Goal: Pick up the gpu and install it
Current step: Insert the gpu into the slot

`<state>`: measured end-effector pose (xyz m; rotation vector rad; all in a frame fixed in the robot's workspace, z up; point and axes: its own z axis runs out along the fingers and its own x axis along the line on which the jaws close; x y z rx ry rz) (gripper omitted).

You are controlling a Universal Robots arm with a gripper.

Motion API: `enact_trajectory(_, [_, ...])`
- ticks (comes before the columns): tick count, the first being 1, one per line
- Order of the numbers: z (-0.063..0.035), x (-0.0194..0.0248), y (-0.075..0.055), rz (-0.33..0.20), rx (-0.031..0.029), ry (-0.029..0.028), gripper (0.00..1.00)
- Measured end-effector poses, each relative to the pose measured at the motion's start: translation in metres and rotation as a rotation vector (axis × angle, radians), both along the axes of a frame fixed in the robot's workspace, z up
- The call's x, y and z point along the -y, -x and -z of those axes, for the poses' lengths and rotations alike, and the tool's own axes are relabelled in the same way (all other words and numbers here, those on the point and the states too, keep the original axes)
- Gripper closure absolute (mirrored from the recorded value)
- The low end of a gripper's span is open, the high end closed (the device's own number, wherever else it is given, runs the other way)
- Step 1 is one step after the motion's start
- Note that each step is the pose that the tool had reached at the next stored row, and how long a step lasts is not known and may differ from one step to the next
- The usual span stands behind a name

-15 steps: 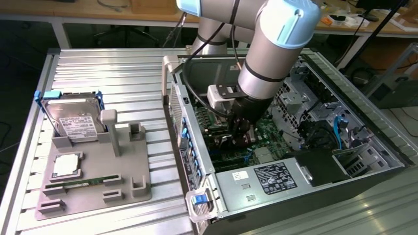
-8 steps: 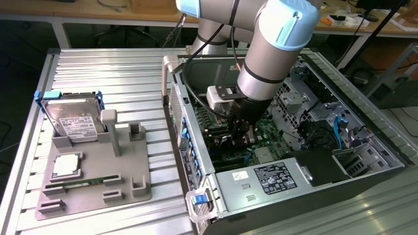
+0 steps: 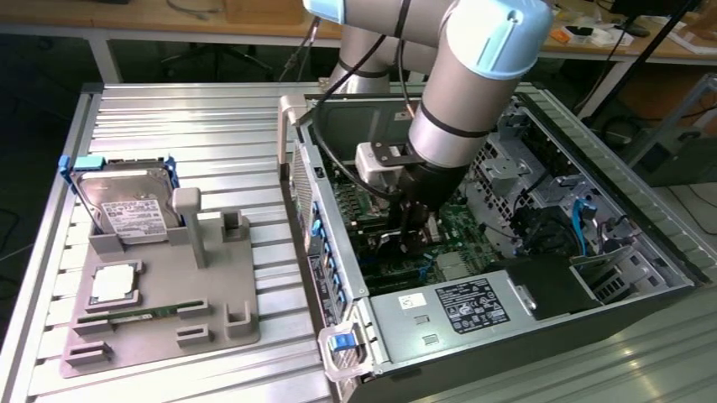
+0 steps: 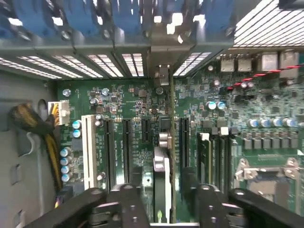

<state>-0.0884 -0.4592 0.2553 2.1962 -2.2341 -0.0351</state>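
The gpu (image 4: 161, 156) stands on edge in a black slot of the green motherboard (image 4: 118, 104). Its pale metal bracket (image 4: 161, 76) meets the case's rear slot wall. My gripper (image 4: 164, 192) straddles the card from above. The two black fingers (image 4: 124, 194) stand on either side of it, each with a narrow gap to it, so the gripper is open. In the exterior view the gripper (image 3: 409, 239) reaches down into the open computer case (image 3: 627, 210) over the motherboard, and the arm hides most of the card.
A grey fixture tray (image 3: 213, 319) at the exterior view's left holds a silver hard drive (image 3: 129, 206), a square processor (image 3: 114, 283) and a green memory stick (image 3: 140, 315). Inside the case are a power supply (image 3: 471, 306), blue slot latches (image 4: 80, 19), cables (image 4: 33, 123) and memory modules (image 4: 204, 156).
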Motion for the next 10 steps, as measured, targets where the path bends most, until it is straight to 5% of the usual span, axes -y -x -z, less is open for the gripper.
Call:
enact_trajectory(5, [-0.0273,0.0,0.0,0.0,-0.0001,0.0002,0.47])
enact_trajectory(10, [-0.0291,0.0,0.0,0.0,-0.0001,0.0002,0.62])
